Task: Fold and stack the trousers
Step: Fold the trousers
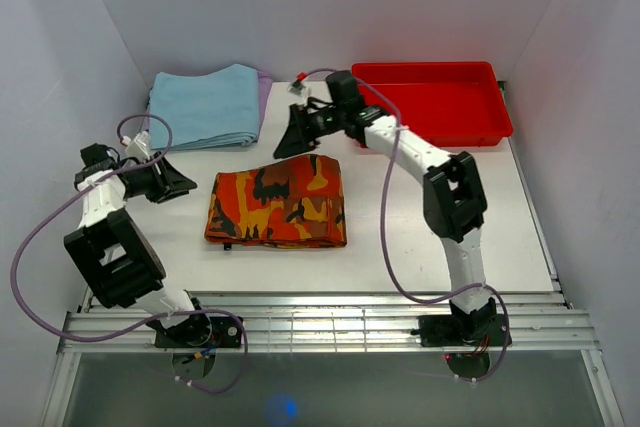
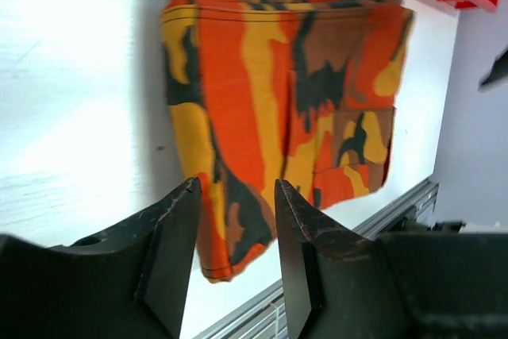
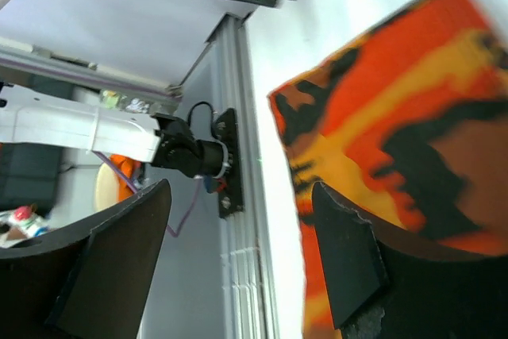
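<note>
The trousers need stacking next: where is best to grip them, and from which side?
Probably the left edge of the trousers, sliding in from the left: they lie folded flat, and the open left gripper faces that edge.

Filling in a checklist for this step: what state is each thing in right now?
Trousers: folded, lying flat, not held.
Blue cloth: folded, lying flat.
Tray: upright, empty.
Left gripper: open, holding nothing.
Right gripper: open, holding nothing.
</note>
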`<state>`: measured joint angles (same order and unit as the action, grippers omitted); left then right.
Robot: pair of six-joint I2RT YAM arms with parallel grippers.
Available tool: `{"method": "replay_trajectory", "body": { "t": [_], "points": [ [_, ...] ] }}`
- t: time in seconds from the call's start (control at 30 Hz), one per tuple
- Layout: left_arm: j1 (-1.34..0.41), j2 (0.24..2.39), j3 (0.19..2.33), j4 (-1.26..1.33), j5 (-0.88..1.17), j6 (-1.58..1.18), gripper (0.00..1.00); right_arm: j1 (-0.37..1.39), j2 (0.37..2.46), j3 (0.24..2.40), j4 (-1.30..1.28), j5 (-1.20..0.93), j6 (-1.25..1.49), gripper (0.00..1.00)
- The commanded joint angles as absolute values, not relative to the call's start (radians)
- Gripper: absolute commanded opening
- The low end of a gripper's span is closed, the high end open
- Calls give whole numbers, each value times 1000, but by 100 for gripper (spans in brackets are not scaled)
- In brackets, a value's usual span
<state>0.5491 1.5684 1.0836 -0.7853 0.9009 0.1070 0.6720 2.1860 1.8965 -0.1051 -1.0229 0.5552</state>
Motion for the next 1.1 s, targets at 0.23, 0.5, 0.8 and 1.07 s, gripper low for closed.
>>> {"method": "replay_trajectory", "body": {
  "t": [0.23,0.5,0.8,1.07],
  "points": [
    [305,1551,1023,-907,982,252,46,517,2000,1609,-545,-1097,17,64],
    [399,1946,1025,-845,777,175,43,543,2236,1621,-390,-1056,115,71],
    [411,1979,1107,-830,687,176,54,542,2307,1666,-454,-937,92,98],
    [402,1707,1209,-888,937,344,64,511,2105,1874,-538,-894,28,95]
  ]
}}
